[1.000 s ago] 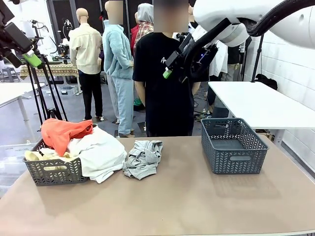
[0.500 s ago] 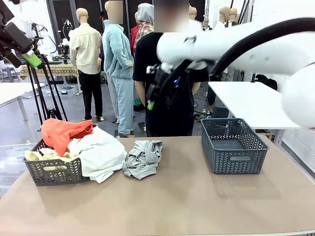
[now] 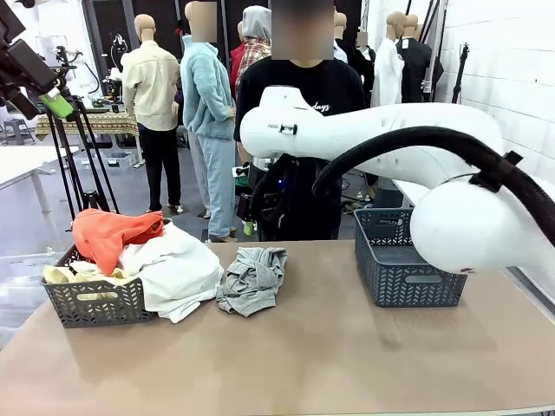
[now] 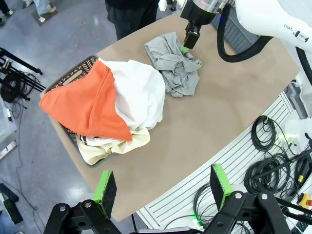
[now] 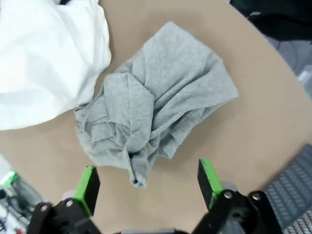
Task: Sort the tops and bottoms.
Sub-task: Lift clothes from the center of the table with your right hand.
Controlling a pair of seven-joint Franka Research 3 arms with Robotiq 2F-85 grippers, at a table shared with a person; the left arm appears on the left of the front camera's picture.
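Right tool over the grey garment, jaws spread, nothing held.

Right tool [image 5: 146,187] hangs released above the crumpled grey garment [image 5: 151,122], which lies directly below on the desk [image 3: 329,347] toward its far edge, long axis running diagonally across the wrist view. Left tool [image 4: 163,190], also released, is well apart, high above. Full basket [image 3: 91,299] near the desk's left edge; empty basket [image 3: 408,260] right.

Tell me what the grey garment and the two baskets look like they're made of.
Grey garment: soft knit cloth, probably cotton jersey; matte, heathered, falling in limp folds.
Baskets, the one holding clothes and the empty one: likely moulded plastic; dark grey, rigid, with a lattice of cut-out holes and handle slots.
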